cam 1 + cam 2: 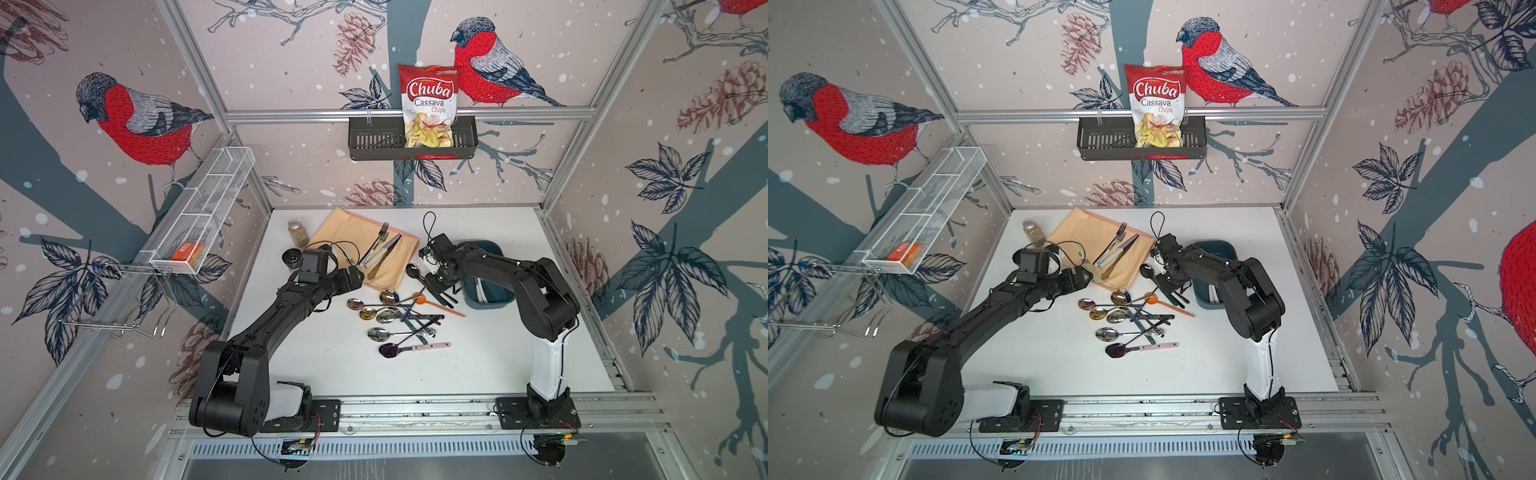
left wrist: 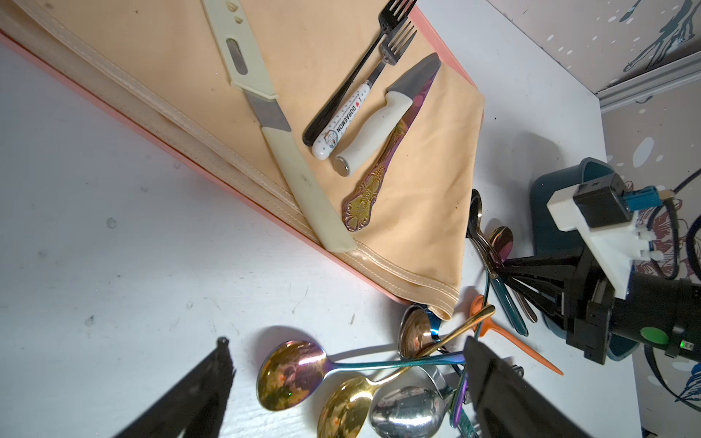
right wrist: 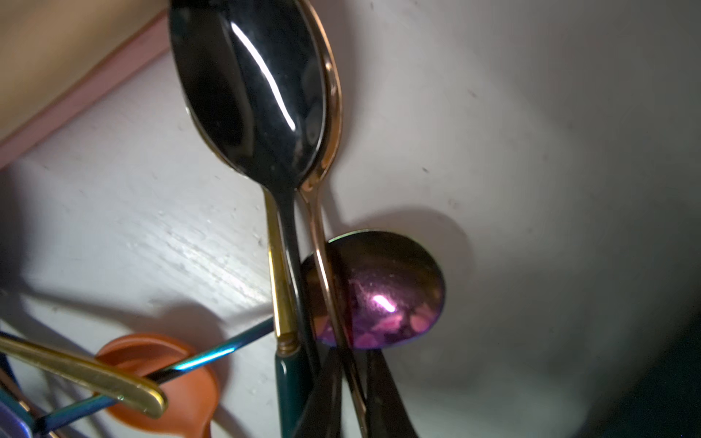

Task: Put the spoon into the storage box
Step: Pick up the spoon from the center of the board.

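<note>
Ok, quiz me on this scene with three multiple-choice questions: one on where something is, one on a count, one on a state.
1. Where is the chips bag?
A) in the black basket
B) in the mesh tray
C) on the table

2. How many forks lie on the cloth?
A) one
B) two
C) four

3. The left gripper is:
A) shut on a knife
B) shut on a fork
C) open, empty

Answers:
1 A: the bag stands in the basket hung on the back rail.
2 B: one black and one white-handled fork lie side by side.
3 C: its fingers stand wide apart, gripping nothing.
</note>
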Motion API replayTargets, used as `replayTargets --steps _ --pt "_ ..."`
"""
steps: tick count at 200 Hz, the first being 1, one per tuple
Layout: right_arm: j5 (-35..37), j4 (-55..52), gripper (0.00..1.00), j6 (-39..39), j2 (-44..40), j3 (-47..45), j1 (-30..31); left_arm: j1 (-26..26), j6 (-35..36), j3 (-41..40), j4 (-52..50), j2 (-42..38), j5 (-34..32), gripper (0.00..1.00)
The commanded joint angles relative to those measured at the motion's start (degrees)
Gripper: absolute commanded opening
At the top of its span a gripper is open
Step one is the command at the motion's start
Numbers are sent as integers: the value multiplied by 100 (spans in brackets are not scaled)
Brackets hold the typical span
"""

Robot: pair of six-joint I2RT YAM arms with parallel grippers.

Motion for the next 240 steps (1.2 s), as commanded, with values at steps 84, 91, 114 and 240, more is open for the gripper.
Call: replayTargets --steps 84,91,114,240 --pt "464 -392 9 237 -341 110 209 -95 355 191 -34 -51 -53 96" --pt "499 -393 9 264 -377 134 209 -124 380 204 -54 -51 -74 96" --pt "719 -419 9 390 -469 188 209 -264 481 286 -128 -38 -186 96" --pt "1535 -550 8 619 -611 289 251 -695 612 579 -127 142 -357 96"
